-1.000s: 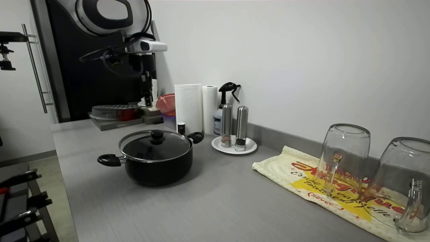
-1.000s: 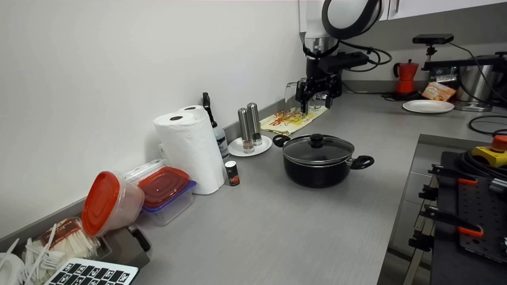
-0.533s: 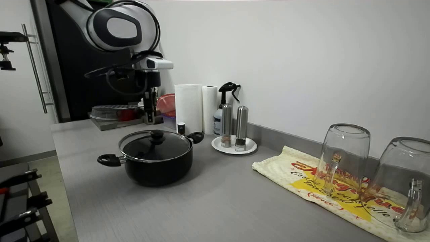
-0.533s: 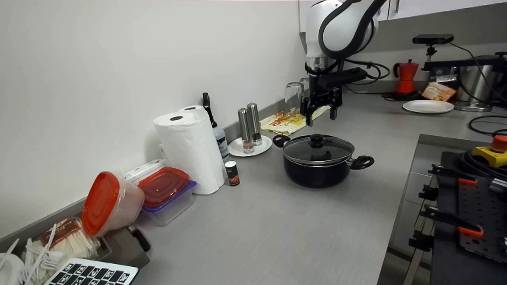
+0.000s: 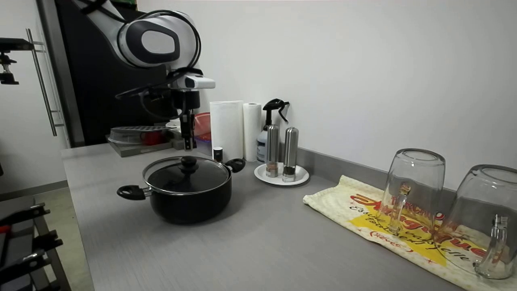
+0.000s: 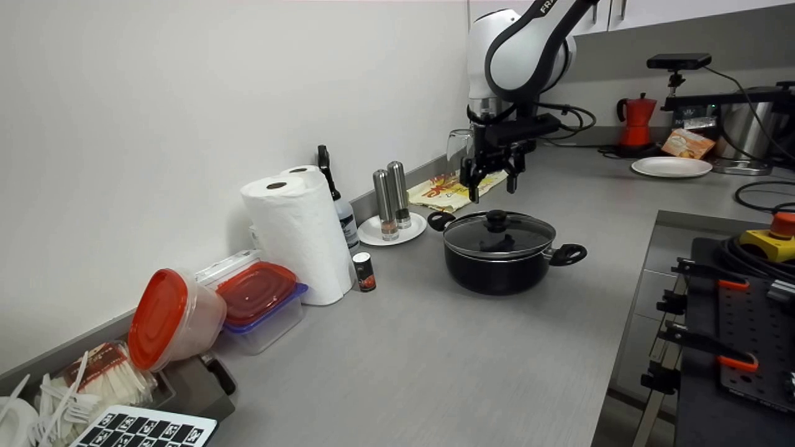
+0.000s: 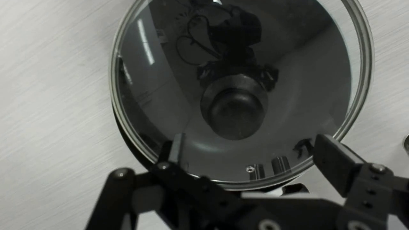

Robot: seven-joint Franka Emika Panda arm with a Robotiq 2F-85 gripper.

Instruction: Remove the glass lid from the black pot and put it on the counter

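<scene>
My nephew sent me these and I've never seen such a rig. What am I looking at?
This is a robot arm; its gripper hangs open, holding nothing. The wide pictures are taken from two spots outside the robot; the close one, taken from the arm's wrist, looks down on a glass lid. The lid sits on a black pot on a grey counter. Also there: two metal grinders on a white plate, paper rolls, and glass mugs on a printed towel.

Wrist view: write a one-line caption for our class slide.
The open tool hangs above the glass lid, its black knob not yet gripped.
</scene>
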